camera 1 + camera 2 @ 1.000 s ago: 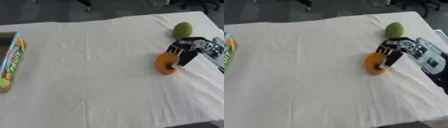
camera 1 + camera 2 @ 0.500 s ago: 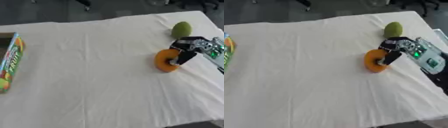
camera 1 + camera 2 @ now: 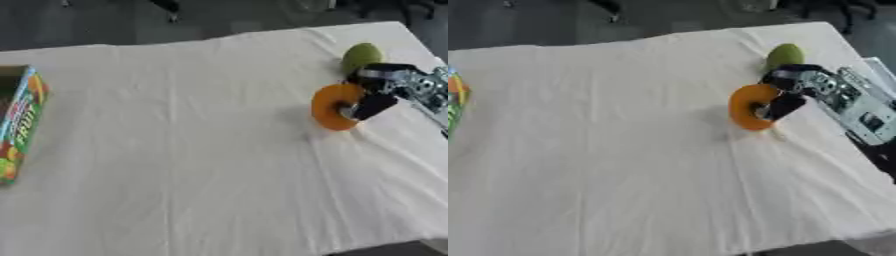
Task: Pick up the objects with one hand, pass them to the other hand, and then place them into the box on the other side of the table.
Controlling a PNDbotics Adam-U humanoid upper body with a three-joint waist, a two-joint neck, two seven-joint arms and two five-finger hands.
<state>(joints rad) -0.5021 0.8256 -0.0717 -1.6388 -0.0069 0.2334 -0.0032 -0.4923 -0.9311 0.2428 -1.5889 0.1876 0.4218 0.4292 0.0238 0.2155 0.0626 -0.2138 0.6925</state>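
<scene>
An orange ring-shaped object is held just above the right of the white tablecloth. My right hand comes in from the right with its fingers curled round the ring's right side. A green round fruit lies just behind the hand, near the table's far right corner. The colourful box lies at the left edge of the table, partly cut off. My left hand shows in neither view.
The white cloth covers the table and is creased around the ring. Dark floor and chair legs lie beyond the far edge. The table's front edge runs along the bottom right.
The right hand has closed round the orange ring and lifted it a little off the table; the ring is now held more upright. The view has also shifted slightly.
</scene>
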